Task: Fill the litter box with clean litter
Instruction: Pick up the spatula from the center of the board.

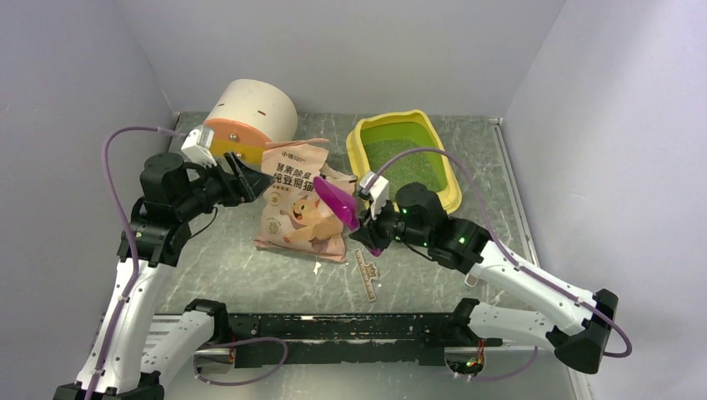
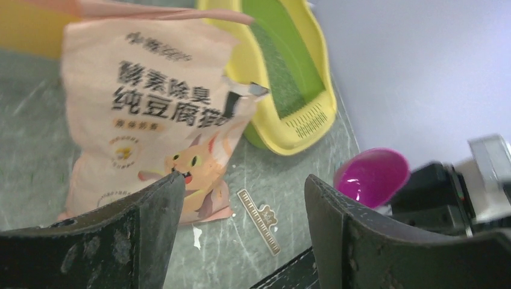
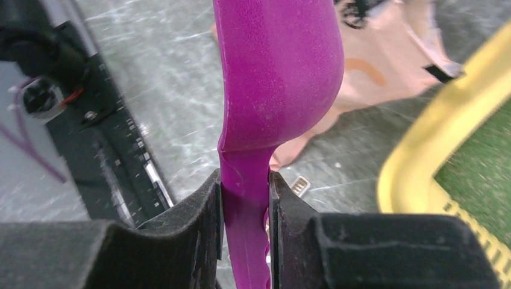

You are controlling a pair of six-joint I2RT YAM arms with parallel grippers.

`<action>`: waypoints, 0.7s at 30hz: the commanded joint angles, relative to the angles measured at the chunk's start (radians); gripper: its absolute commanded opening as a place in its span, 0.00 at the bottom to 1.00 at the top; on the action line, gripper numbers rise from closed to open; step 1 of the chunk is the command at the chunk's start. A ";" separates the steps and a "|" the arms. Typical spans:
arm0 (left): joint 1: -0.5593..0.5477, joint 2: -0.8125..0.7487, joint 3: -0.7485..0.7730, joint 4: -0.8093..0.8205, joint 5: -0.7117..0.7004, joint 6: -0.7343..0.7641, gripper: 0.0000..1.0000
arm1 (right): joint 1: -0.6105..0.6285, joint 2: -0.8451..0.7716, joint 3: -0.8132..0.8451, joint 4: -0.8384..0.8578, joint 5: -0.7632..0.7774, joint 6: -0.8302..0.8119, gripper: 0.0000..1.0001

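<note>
The yellow litter box [image 1: 360, 157] with its green pan stands at the back right, and a layer of clean litter [image 1: 402, 163] lies in it. A pink printed bag [image 1: 296, 204] stands in the middle, its top open. My left gripper [image 1: 242, 179] is open beside the bag's upper left edge, and nothing is between its fingers [image 2: 244, 179]. My right gripper [image 1: 367, 227] is shut on the handle of a magenta scoop [image 1: 338, 204], whose bowl points up toward the bag. In the right wrist view the scoop [image 3: 277, 72] rises from my gripper [image 3: 244, 180], with the box rim [image 3: 434, 156] at the right.
A cream-and-orange cylinder [image 1: 246, 117] lies behind the left gripper. A brown ruler-like stick [image 1: 367, 271] lies on the table in front of the bag. A black rail [image 1: 333, 329] runs along the near edge. Walls close in on the left, back and right.
</note>
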 commanded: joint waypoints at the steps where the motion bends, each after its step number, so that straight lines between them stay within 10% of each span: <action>1: -0.003 -0.005 -0.013 0.143 0.247 0.207 0.77 | -0.023 0.056 0.080 -0.088 -0.321 -0.111 0.00; 9: -0.003 0.068 0.057 -0.077 0.710 0.643 0.77 | -0.032 0.184 0.182 -0.198 -0.528 -0.173 0.00; 21: -0.051 0.054 0.058 -0.176 0.763 0.845 0.73 | -0.083 0.342 0.331 -0.279 -0.640 -0.180 0.00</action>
